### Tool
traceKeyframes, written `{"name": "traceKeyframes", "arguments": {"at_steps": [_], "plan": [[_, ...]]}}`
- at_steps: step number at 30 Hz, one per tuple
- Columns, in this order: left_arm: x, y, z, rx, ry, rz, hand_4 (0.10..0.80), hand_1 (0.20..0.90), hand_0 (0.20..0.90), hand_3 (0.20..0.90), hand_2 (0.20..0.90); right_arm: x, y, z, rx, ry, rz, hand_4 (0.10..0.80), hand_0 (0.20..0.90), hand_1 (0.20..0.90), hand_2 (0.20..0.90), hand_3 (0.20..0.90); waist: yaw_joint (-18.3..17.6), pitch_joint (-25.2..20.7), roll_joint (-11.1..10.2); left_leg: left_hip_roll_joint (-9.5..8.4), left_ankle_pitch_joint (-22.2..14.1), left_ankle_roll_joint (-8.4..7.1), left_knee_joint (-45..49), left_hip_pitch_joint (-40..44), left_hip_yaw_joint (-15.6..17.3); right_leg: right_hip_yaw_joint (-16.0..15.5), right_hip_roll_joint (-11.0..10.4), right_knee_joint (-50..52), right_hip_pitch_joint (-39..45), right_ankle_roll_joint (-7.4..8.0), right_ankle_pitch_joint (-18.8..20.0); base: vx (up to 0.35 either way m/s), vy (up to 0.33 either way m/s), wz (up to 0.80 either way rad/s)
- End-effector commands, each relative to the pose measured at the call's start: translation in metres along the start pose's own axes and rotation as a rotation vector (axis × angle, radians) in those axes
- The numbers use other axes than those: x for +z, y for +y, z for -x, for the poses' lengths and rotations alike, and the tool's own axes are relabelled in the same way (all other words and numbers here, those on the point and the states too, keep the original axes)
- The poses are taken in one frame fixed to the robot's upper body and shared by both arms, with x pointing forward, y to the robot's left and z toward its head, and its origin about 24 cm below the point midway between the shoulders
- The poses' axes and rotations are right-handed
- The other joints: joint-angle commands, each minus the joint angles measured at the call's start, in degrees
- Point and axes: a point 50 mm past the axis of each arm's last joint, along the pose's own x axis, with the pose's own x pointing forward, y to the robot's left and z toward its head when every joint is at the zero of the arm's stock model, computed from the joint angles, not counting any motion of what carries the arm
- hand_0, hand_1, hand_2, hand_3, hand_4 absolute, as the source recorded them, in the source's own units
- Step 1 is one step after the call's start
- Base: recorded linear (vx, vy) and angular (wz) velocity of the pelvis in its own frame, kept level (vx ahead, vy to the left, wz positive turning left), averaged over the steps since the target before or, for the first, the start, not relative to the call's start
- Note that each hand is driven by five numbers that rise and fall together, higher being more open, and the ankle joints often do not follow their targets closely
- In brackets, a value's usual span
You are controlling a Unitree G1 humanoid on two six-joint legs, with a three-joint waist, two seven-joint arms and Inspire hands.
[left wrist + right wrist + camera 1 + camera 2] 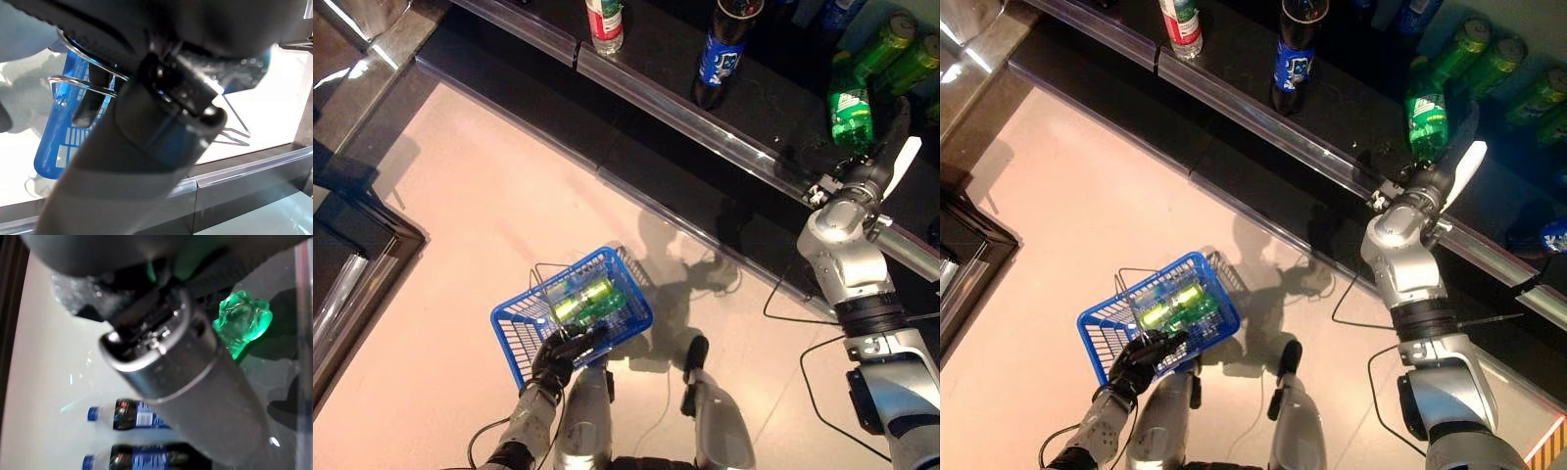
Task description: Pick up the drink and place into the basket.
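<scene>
A green drink bottle (850, 113) lies on the dark shelf (646, 59) at the right. My right hand (879, 162) reaches up beside it, its dark fingers and white-covered thumb held straight and open; the bottle lies just to their left. The right wrist view shows the green bottle (242, 325) past the hand, not enclosed. At the lower left the blue basket (514, 333) hangs over the floor with green drinks (587, 299) inside. My left hand (558, 357) is shut on the basket's wire handle (73, 81).
A dark cola bottle (720, 49) and a clear bottle with a red label (605, 24) stand further left on the shelf. Green cans stand at the far right. A metal rail (705, 122) edges the shelf. A dark frame (382, 245) borders the floor's left.
</scene>
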Motion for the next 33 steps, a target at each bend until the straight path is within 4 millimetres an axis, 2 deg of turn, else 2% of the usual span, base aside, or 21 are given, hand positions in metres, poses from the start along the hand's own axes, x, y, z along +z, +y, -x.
{"name": "traceKeyframes", "arguments": {"at_steps": [1,6,13,19,21,23,29,30,31,32,33], "plan": [[0.046,-0.005,0.005,-0.129,-0.214,-0.057,0.1,0.3,0.3,0.2,0.3,0.065,-0.028,-0.027,-0.136,-0.155,-0.039,0.8,0.9,0.9,0.9,0.9,1.3,-0.8,-0.5,-0.19,-3.6,1.13,8.0,-2.2,-1.8,1.1,0.3,7.4,-2.5,-2.94,-3.7,0.0,0.0,0.0],[0.048,-0.006,0.005,-0.138,-0.218,-0.057,0.1,0.3,0.3,0.2,0.3,0.06,-0.035,-0.039,-0.172,-0.074,-0.002,0.8,0.9,0.9,0.9,0.9,1.7,-0.8,-0.7,-0.19,-3.7,1.15,8.2,-2.6,-2.0,0.9,0.3,7.6,-2.9,-3.09,-3.7,0.033,-0.019,0.03],[0.057,-0.006,0.005,-0.152,-0.22,-0.077,0.1,0.3,0.3,0.2,0.3,0.071,-0.046,-0.061,-0.16,-0.004,0.199,0.8,0.9,0.9,0.9,0.9,2.7,-0.8,-1.4,-0.31,-3.5,1.29,8.2,-3.7,-2.8,0.8,0.7,8.2,-4.0,-3.36,-3.8,0.037,-0.028,0.03],[0.06,-0.004,0.006,-0.153,-0.218,-0.088,0.1,0.3,0.3,0.2,0.3,0.079,-0.05,-0.068,-0.119,0.015,0.358,0.8,0.9,0.9,0.9,0.9,3.0,-0.8,-1.7,-0.5,-3.4,1.32,7.9,-4.1,-3.0,0.7,0.7,8.1,-4.4,-3.33,-3.6,0.01,-0.005,0.01],[0.063,-0.002,0.007,-0.154,-0.222,-0.09,0.1,0.3,0.3,0.2,0.3,0.081,-0.055,-0.073,-0.083,0.05,0.492,0.8,0.9,0.9,0.9,0.9,3.4,-0.8,-1.9,-0.49,-3.2,1.3,7.7,-4.4,-3.0,0.5,0.7,8.2,-4.9,-3.3,-3.6,0.0,0.0,0.0],[0.066,0.0,0.008,-0.15,-0.225,-0.096,0.1,0.3,0.3,0.2,0.3,0.079,-0.06,-0.077,-0.043,0.098,0.59,0.8,0.9,0.9,0.9,0.9,3.8,-0.8,-2.3,-0.53,-3.0,1.38,7.4,-4.6,-3.1,0.2,0.7,8.1,-5.0,-3.22,-3.4,0.011,-0.012,0.08],[0.072,0.002,0.007,-0.147,-0.229,-0.117,0.1,0.3,0.3,0.2,0.3,0.073,-0.072,-0.085,-0.004,0.183,0.673,0.8,0.9,0.9,0.9,0.9,4.6,-0.8,-2.9,-0.57,-2.8,1.57,6.8,-4.8,-3.1,-0.5,0.9,8.0,-5.4,-3.1,-3.2,0.002,-0.006,0.02],[0.072,0.002,0.007,-0.147,-0.229,-0.118,0.1,0.3,0.3,0.2,0.3,0.072,-0.072,-0.085,-0.003,0.188,0.678,0.726,0.836,0.836,0.836,0.826,4.6,-0.8,-2.9,-0.55,-2.8,1.56,6.8,-4.8,-3.1,-0.5,0.8,8.0,-5.4,-3.09,-3.2,-0.005,-0.008,0.07],[0.073,0.003,0.008,-0.146,-0.229,-0.121,0.1,0.3,0.3,0.2,0.3,0.072,-0.075,-0.086,0.003,0.201,0.697,0.597,0.726,0.726,0.726,0.697,4.7,-0.8,-2.9,-0.56,-2.7,1.56,6.7,-4.9,-3.1,-0.7,0.8,8.1,-5.5,-3.06,-3.1,-0.005,-0.009,0.11],[0.074,0.004,0.008,-0.145,-0.228,-0.123,0.1,0.3,0.3,0.2,0.3,0.073,-0.077,-0.087,0.006,0.212,0.724,0.435,0.587,0.587,0.587,0.535,4.8,-0.8,-3.0,-0.57,-2.7,1.55,6.8,-5.0,-3.2,-0.8,0.8,8.1,-5.6,-3.03,-3.1,-0.005,-0.013,0.16],[0.074,0.004,0.008,-0.144,-0.229,-0.126,0.1,0.3,0.3,0.2,0.3,0.072,-0.08,-0.088,0.013,0.225,0.769,0.174,0.364,0.364,0.364,0.274,5.0,-0.8,-3.0,-0.58,-2.7,1.55,6.7,-5.1,-3.2,-0.9,0.8,8.2,-5.6,-3.01,-3.1,-0.004,-0.012,0.15]]}}
